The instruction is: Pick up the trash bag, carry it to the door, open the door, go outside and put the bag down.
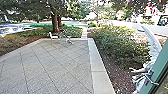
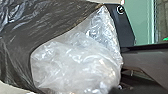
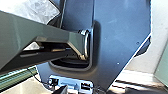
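Observation:
The trash bag [image 2: 77,62] shows large in the left wrist view, its clear, crumpled plastic bulging out beside a stretch of black plastic [image 2: 37,25]. Part of the same clear plastic [image 3: 37,10] seems to show in the right wrist view, beyond the robot's arm bar and dark plate. What holds the bag is hidden. In the head view, a green door or its frame [image 1: 161,68] slants in close at the right, with a metal handle [image 1: 150,79] on it. A green panel [image 2: 141,20] stands behind the bag in the left wrist view.
Paving [image 1: 57,67] stretches ahead, bordered by a pale concrete strip [image 1: 98,62]. Bushes [image 1: 120,45] and mulch lie to the right of it. A white chair [image 1: 53,36] and a small metal object [image 1: 69,40] stand at the far edge, before tree trunks [image 1: 55,22].

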